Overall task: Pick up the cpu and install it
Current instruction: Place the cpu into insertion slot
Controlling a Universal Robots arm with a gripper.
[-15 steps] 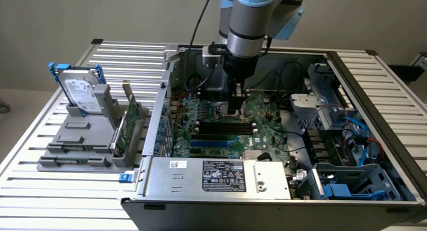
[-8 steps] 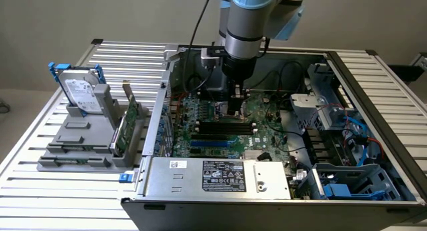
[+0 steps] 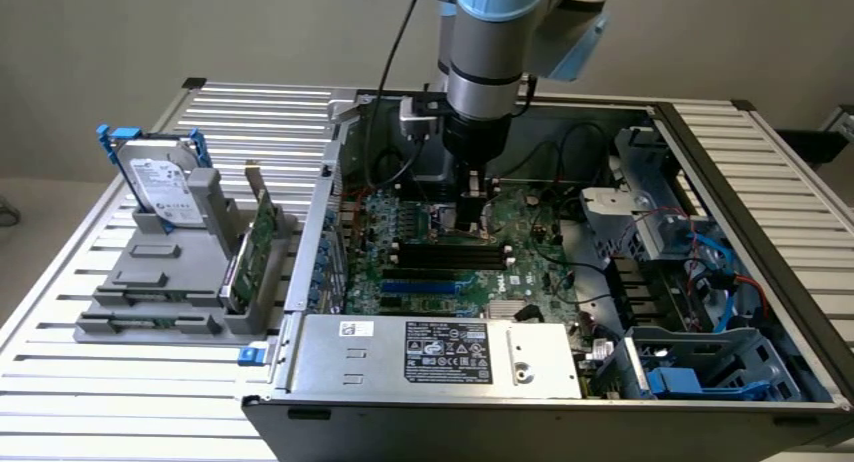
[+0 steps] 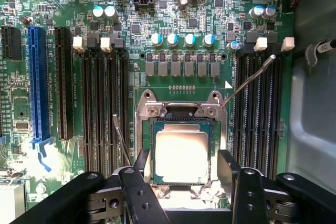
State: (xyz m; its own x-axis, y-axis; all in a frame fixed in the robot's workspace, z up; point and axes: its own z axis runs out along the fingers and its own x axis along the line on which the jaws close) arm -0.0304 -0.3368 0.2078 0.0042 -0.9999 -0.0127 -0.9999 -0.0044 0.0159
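– Where is the cpu?

– Lying flat in the socket on the motherboard, its pale metal top facing up; the socket's metal frame runs round it, and a thin lever slants away from one corner of that frame.

– And the end effector?

– Low over the socket, jaws apart; one of the black fingers stands just beside one edge of the chip and the other just beside the opposite edge; nothing is clamped, and I cannot tell whether either finger touches it.

– What carries all this?

– In the exterior view the arm reaches straight down into an open computer case, the end effector near the middle of the board; the case fills the slatted surface toward the exterior view's right edge; near the left edge a grey holder keeps a hard drive upright, right beside the case.
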